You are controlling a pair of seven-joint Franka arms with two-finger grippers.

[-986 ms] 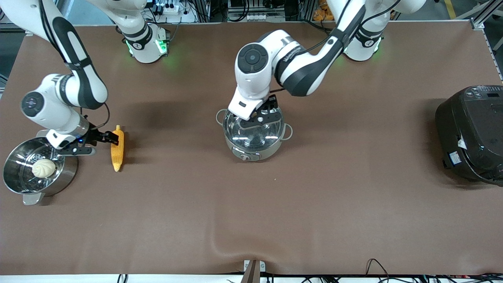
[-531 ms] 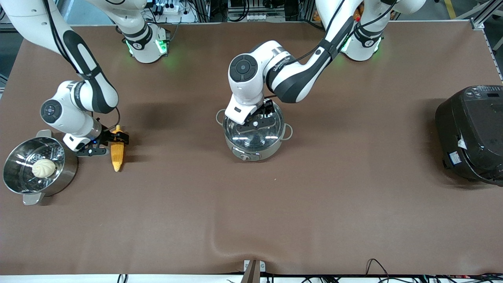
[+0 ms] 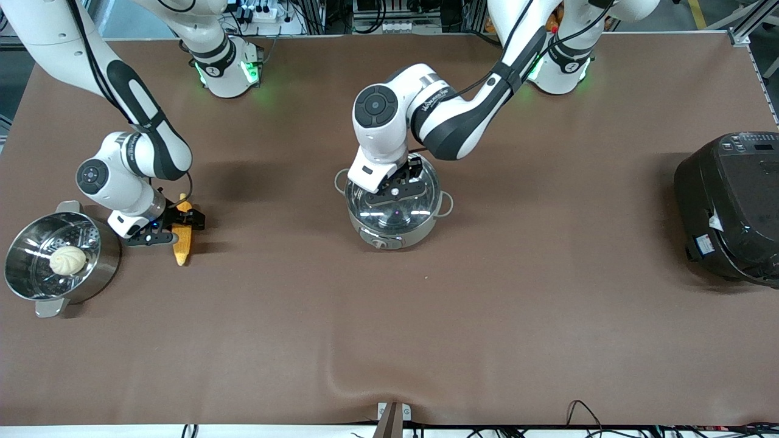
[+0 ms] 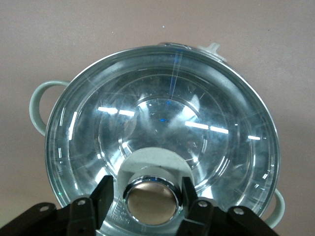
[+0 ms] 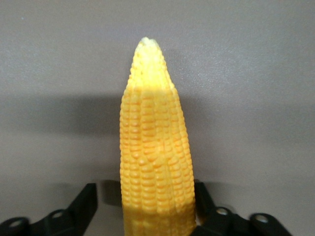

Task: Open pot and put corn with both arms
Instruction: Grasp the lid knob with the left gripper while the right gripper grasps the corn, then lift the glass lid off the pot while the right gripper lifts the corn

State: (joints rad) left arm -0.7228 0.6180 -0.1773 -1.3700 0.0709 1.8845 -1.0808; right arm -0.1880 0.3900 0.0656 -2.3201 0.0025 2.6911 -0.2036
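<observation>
With fingers apart, the right gripper [image 3: 177, 226] straddles the corn cob [image 3: 182, 243] lying on the table [image 3: 389, 340]; the left gripper [image 3: 397, 190] brackets the glass lid's knob [image 4: 150, 199] on the electric pot [image 3: 394, 207], unclosed. Both grasps pending; squeezing likely comes next.

Bare brown table [image 3: 487, 316] wide around pot [image 3: 393, 210]; steamer pot [image 3: 58, 258] crowds corn [image 3: 182, 240].
</observation>
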